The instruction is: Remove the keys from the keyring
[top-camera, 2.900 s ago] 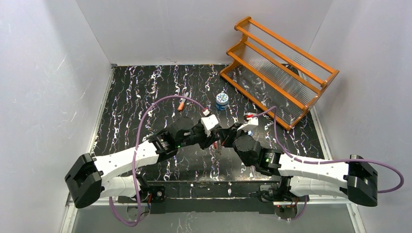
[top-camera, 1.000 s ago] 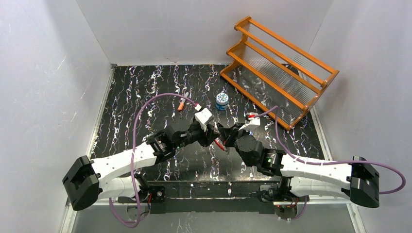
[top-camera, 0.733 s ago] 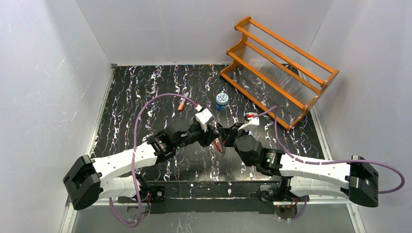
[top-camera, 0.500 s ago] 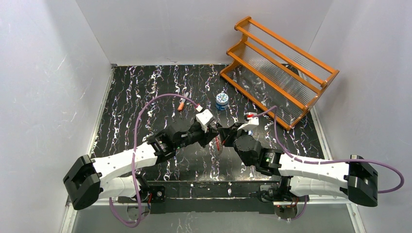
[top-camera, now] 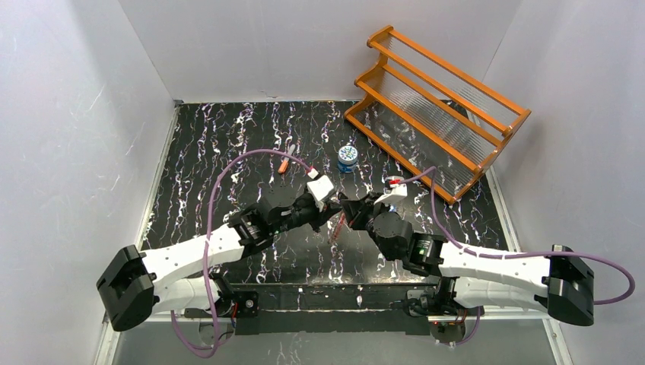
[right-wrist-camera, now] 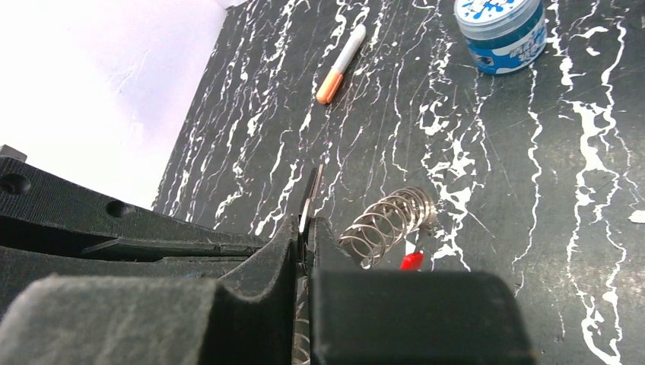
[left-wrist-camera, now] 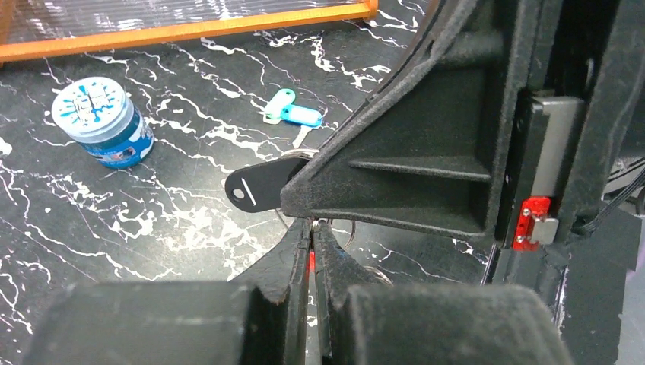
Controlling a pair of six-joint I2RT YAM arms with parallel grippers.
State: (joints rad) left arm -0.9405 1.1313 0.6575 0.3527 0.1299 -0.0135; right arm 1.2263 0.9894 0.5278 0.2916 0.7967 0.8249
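Observation:
My two grippers meet tip to tip over the middle of the table. The left gripper (top-camera: pixel 332 214) (left-wrist-camera: pixel 313 230) is shut on a thin piece of silvery metal. The keyring (right-wrist-camera: pixel 386 220) is a silvery coiled wire loop; it hangs between the grippers (top-camera: pixel 337 227). Its red section (right-wrist-camera: pixel 411 260) also shows in the right wrist view. The right gripper (top-camera: pixel 347 216) (right-wrist-camera: pixel 306 225) is shut on a flat black key (left-wrist-camera: pixel 257 187), seen edge-on (right-wrist-camera: pixel 311 192) between its fingers. Two loose keys with mint and blue heads (left-wrist-camera: pixel 291 115) lie on the table.
A small round blue tin (top-camera: pixel 347 157) (right-wrist-camera: pixel 499 30) (left-wrist-camera: pixel 102 122) stands behind the grippers. An orange-tipped marker (top-camera: pixel 284 164) (right-wrist-camera: pixel 342 64) lies at the back left. An orange wooden rack (top-camera: pixel 437 103) fills the back right. White walls enclose the black marbled table (top-camera: pixel 213 167).
The grippers stay locked together at the table's middle. The left wrist has swung slightly back and down again; the hanging part of the ring has shifted a little to the left.

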